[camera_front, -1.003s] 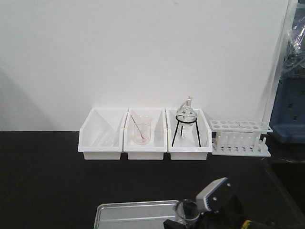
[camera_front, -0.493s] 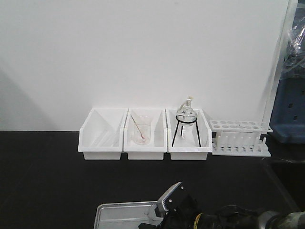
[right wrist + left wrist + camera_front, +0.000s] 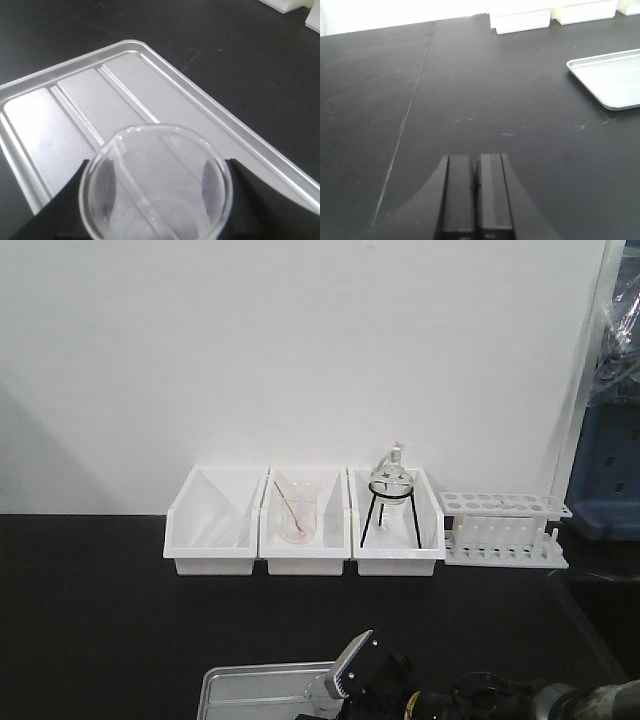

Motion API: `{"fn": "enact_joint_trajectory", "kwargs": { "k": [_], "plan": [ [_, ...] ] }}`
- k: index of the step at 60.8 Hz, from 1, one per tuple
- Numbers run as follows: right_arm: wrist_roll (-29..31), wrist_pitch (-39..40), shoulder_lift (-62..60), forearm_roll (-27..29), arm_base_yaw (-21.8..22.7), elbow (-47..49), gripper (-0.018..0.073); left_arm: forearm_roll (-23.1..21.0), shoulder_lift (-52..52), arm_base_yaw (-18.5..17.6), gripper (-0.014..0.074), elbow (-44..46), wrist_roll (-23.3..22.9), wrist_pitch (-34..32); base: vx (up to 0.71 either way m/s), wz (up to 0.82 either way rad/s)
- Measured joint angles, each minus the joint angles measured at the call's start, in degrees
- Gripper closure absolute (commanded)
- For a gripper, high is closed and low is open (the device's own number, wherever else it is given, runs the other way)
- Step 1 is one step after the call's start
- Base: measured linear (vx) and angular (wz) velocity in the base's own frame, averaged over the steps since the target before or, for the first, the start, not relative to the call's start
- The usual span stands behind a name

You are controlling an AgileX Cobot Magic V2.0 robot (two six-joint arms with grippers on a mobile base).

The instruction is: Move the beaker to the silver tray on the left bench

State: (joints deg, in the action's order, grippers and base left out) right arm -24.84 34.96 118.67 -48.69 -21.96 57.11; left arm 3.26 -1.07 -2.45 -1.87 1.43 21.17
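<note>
Since a second before, the right end effector (image 3: 156, 200) had swung from the tray's right end to a spot over its floor and dropped lower in the front view, its grey housing now tilted above the silver tray (image 3: 250, 685). It had the beaker (image 3: 156, 182) between its two dark fingers (image 3: 70, 200), close by the glass walls on either side, the open rim facing the wrist camera and the tray's ridged floor showing through the clear bottom. Whether the base already touched the metal could not be told. The step in hand looked like opening the fingers to release the beaker on the tray; the next move would call for drawing the fingers clear of the glass without tipping it. On the left, the left end effector (image 3: 475, 192) hung over bare black tabletop (image 3: 470, 90) with its fingers pressed together and nothing between them, well apart from the tray. Along the back wall stood three white bins (image 3: 305, 525), the middle one with a larger beaker and pinkish rod (image 3: 295, 518), the right one with a round-bottomed flask on a black tripod (image 3: 390, 502), and beside them a white test-tube rack (image 3: 505, 528). None of these stood in the way of the placement.
</note>
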Motion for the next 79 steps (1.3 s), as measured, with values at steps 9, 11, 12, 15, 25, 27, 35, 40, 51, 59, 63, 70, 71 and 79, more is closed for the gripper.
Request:
{"fn": "enact_joint_trajectory", "kwargs": {
  "k": [9,11,12,15,25,27,35,40,51,59,63,70,71,79],
  "plan": [
    [0.0,0.0,0.0,0.0,0.0,0.0,0.001,0.0,0.0,0.0,0.0595,0.0,0.0,0.0,0.0,0.0],
    [0.0,0.0,0.0,0.0,0.0,0.0,-0.0007,0.0,0.0,0.0,0.0595,0.0,0.0,0.0,0.0,0.0],
    [0.0,0.0,0.0,0.0,0.0,0.0,-0.0014,0.0,0.0,0.0,0.0595,0.0,0.0,0.0,0.0,0.0],
    [0.0,0.0,0.0,0.0,0.0,0.0,-0.0031,0.0,0.0,0.0,0.0595,0.0,0.0,0.0,0.0,0.0],
    [0.0,0.0,0.0,0.1,0.0,0.0,-0.0034,0.0,0.0,0.0,0.0595,0.0,0.0,0.0,0.0,0.0],
    [0.0,0.0,0.0,0.1,0.0,0.0,-0.0034,0.0,0.0,0.0,0.0595,0.0,0.0,0.0,0.0,0.0],
    [0.0,-0.2,-1.4,0.1,0.0,0.0,-0.0034,0.0,0.0,0.0,0.0595,0.0,0.0,0.0,0.0,0.0],
    [0.0,-0.2,-3.9,0.8,0.0,0.0,-0.0034,0.0,0.0,0.0,0.0595,0.0,0.0,0.0,0.0,0.0],
    [-2.6,-1.5,-12.6,2.2,0.0,0.0,0.0018,0.0,0.0,0.0,0.0595,0.0,0.0,0.0,0.0,0.0],
    [-11.1,-7.7,-21.9,1.7,0.0,0.0,0.0216,0.0,0.0,0.0,0.0595,0.0,0.0,0.0,0.0,0.0],
    [-17.5,-13.7,-28.1,-0.4,0.0,-0.1,0.0388,0.0,0.0,0.0,0.0595,0.0,0.0,0.0,0.0,0.0],
    [-28.1,-23.9,-39.2,-6.0,0.0,-2.5,0.0576,0.0,0.0,0.0,0.0595,0.0,0.0,0.0,0.0,0.0],
    [-29.1,-25.6,-41.4,-7.2,0.0,-3.4,0.0576,0.0,0.0,0.0,0.0595,0.0,0.0,0.0,0.0,0.0],
    [-34.4,-33.0,-55.2,-13.7,0.0,-10.6,0.0575,0.0,0.0,0.0,0.0595,0.0,0.0,0.0,0.0,0.0]
  ]
}}
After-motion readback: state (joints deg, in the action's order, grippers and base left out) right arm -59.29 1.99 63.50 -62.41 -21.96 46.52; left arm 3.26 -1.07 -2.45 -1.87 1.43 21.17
